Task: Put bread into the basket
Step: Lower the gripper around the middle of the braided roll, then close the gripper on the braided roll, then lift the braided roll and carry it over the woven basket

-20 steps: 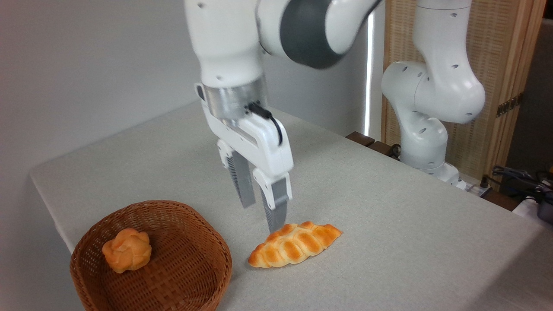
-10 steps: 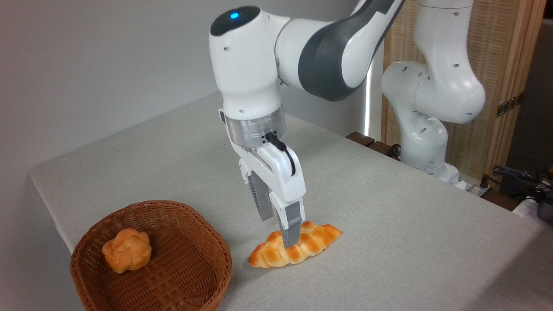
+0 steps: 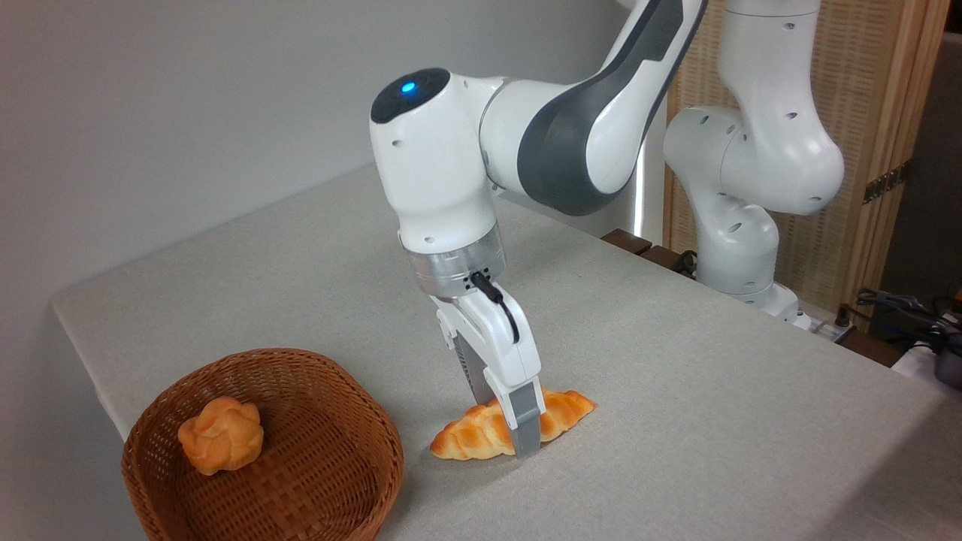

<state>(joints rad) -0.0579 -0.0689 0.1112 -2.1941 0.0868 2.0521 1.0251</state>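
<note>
The bread (image 3: 470, 438), a long braided golden loaf, lies on the grey table just right of the basket (image 3: 331, 421). My gripper (image 3: 503, 421) is lowered over the loaf's middle and stands open. One grey finger (image 3: 527, 428) is in front of the loaf with its tip at the table. The other finger is behind the loaf and partly hidden. The loaf's midsection is covered by the near finger. The round reddish-brown wicker basket sits at the table's front left corner.
A small round knobbly orange bun (image 3: 220, 434) lies inside the basket at its left. A second white robot arm stands at the back right, with cables (image 3: 902, 308) beyond it. The table's left edge (image 3: 83, 353) runs close to the basket.
The gripper has come down and moved slightly right, from just above the loaf's back edge to straddling it at table height. The loaf has barely moved and the fingers' spacing looks unchanged.
</note>
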